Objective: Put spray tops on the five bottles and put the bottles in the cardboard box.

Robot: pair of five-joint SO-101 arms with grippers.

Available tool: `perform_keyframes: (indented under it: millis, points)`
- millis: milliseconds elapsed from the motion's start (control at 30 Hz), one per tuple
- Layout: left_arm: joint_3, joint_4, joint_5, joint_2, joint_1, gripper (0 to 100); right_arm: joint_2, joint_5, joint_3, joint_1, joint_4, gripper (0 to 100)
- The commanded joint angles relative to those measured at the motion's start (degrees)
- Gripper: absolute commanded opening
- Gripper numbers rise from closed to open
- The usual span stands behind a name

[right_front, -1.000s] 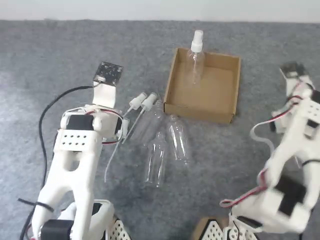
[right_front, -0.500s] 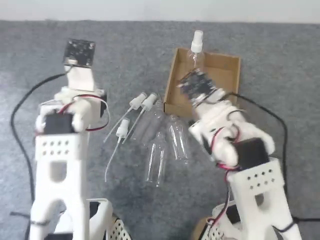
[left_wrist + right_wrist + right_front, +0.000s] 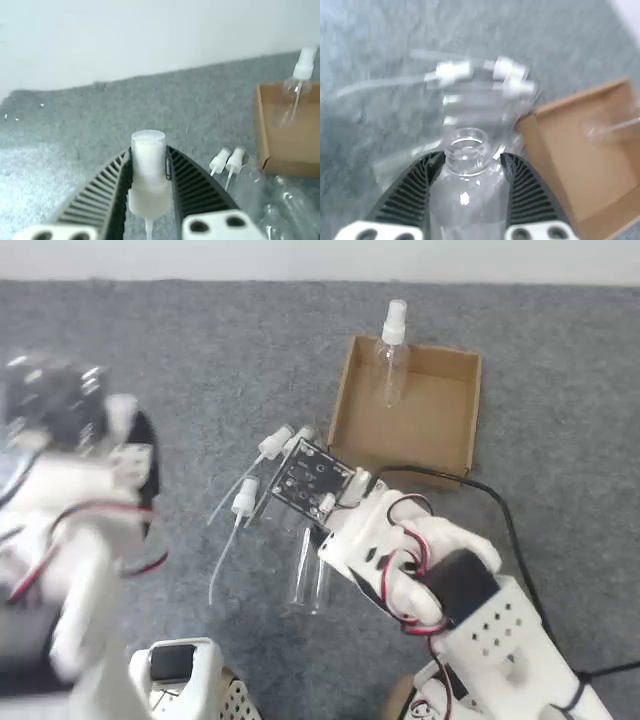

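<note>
One capped bottle (image 3: pixel 390 365) boxed at 12 o'clock (four left); left gripper (image 3: pixel 148 156) clamps a spray top (image 3: pixel 148 172), right gripper (image 3: pixel 471 160) an open bottle (image 3: pixel 465 200).

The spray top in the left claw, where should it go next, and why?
Probably toward the bottle. The left gripper is shut on the spray top, and the right gripper is shut on that bottle, whose neck is open with no top on. Lining the top's tube up over that neck seems the next small move.
</note>
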Motion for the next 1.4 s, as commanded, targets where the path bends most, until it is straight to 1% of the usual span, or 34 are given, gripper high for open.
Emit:
perform_keyframes:
  millis: [0,100,167,233,333,500,600,667,800,900,1000,1067,1367]
  points:
    - [-8.92,3.08,3.78,-0.62,-0.18,1,-5.67,-0.70,3.60,-0.13,-10.68,0.6]
    - [-8.57,0.70,5.80,-0.44,1.14,1,-8.92,-3.43,10.73,-0.22,-20.53,0.6]
    - [-7.43,-2.46,6.15,-0.79,2.37,1,-10.15,-5.19,15.47,-0.22,-26.68,0.6]
    - [-6.02,-6.07,9.32,-0.88,4.40,1,-10.42,-6.24,19.25,-0.75,-30.90,0.6]
    - [-2.24,-13.19,15.82,-0.44,6.59,1,-10.42,-7.82,22.86,-2.86,-33.80,0.6]
    - [7.08,-29.54,28.04,-0.79,7.47,1,-10.51,-8.26,25.23,-7.43,-36.18,0.6]
    - [11.30,-36.22,32.00,-0.79,7.65,1,-10.95,-8.18,26.90,-8.57,-37.14,0.6]
    - [13.23,-37.19,33.05,-0.79,8.00,1,-10.77,-8.26,27.69,-8.57,-38.37,0.6]
    - [17.63,-37.10,33.93,-0.88,11.96,1,-10.59,-8.26,29.10,-8.22,-41.45,0.6]
    - [19.21,-36.04,33.85,-0.88,14.33,1,-10.51,-8.44,29.19,-6.73,-41.54,0.6]
    - [19.12,-33.93,33.85,-0.97,15.91,1,-10.51,-13.63,29.19,-3.82,-41.63,0.6]
    - [19.38,-33.41,33.85,-0.97,16.79,1,-10.95,-16.26,29.10,-3.12,-41.27,0.6]
    - [18.77,-33.76,34.02,-2.11,20.04,1,-10.42,-16.26,29.27,-3.21,-41.10,0.6]
